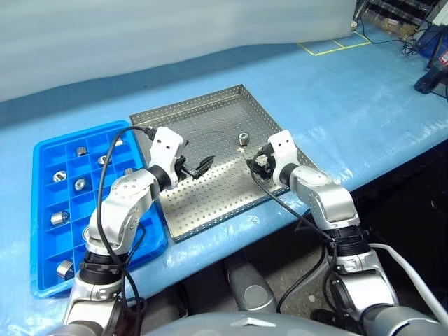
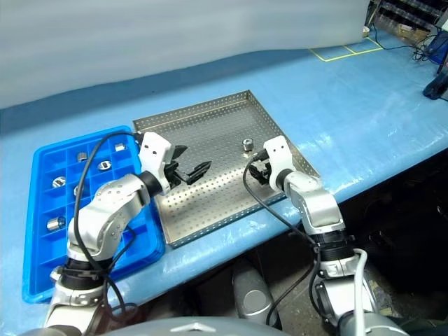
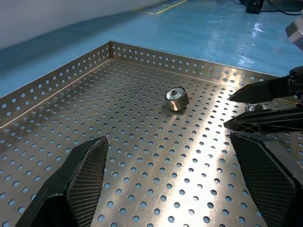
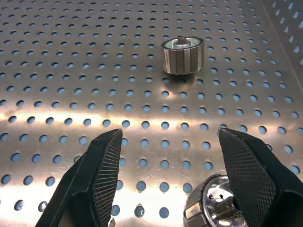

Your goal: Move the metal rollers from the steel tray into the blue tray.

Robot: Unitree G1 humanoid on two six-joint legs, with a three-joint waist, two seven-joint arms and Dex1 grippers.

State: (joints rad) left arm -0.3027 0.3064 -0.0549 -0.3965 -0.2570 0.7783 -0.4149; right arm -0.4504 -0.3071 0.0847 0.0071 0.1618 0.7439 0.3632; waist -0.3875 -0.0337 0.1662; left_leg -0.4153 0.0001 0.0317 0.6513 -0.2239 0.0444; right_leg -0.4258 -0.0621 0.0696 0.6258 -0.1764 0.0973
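Right gripper [image 4: 163, 182], jaws spread, hovers over a roller [image 4: 215, 201] in the steel tray [image 1: 210, 203]. Centre first, then close. Left gripper [image 3: 175, 179] waits, jaws wide.

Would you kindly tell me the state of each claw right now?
Left claw: open, holding nothing, above the steel tray.
Right claw: open, holding nothing; a metal roller lies beside one finger.

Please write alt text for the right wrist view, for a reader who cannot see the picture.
The right end effector hangs open just above the perforated floor of the steel tray, its two black fingers apart and holding nothing. One metal roller stands on the tray ahead of the fingers, and a second shiny roller lies close beside one fingertip.
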